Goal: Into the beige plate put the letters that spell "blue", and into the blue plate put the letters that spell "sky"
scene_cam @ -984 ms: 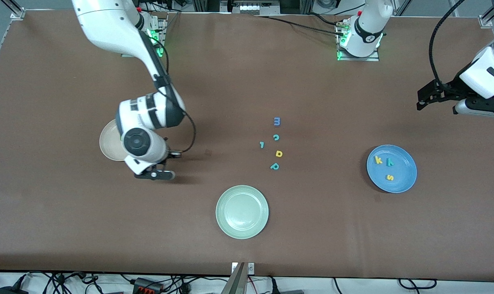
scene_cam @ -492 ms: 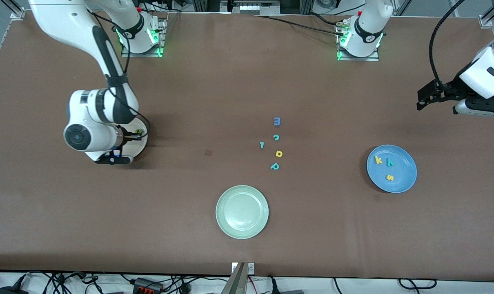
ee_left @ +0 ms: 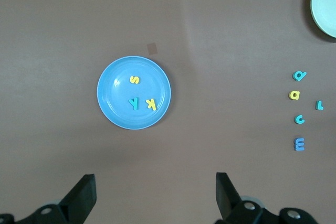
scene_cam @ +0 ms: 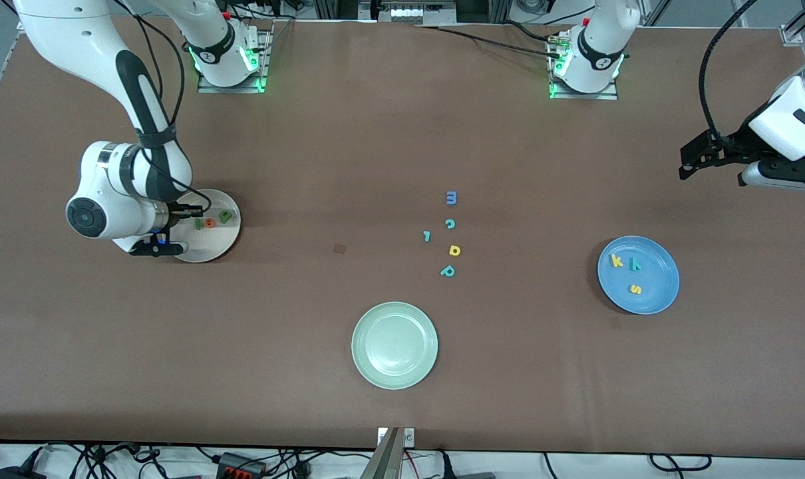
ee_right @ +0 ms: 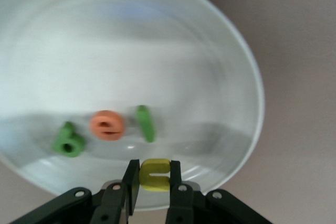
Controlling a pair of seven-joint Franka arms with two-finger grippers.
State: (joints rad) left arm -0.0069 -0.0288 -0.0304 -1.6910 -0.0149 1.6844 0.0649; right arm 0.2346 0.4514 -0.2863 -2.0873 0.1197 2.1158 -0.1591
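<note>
My right gripper (ee_right: pixel 152 179) pinches the yellow u (ee_right: pixel 156 174) over the beige plate (ee_right: pixel 231 66). Released carelessly, it could bounce out or knock the l (ee_right: pixel 68 140). My left gripper (ee_left: pixel 155 198) waits wide open and empty above the table.

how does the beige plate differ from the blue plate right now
The beige plate lies toward the right arm's end of the table; the blue plate lies toward the left arm's end. The beige plate holds three letters, light-green b, orange e and dark-green l; the blue plate holds yellow k, teal y and yellow s. The right tool holds the yellow u over the beige plate; nothing hangs over the blue plate. Both are round and shallow.
</note>
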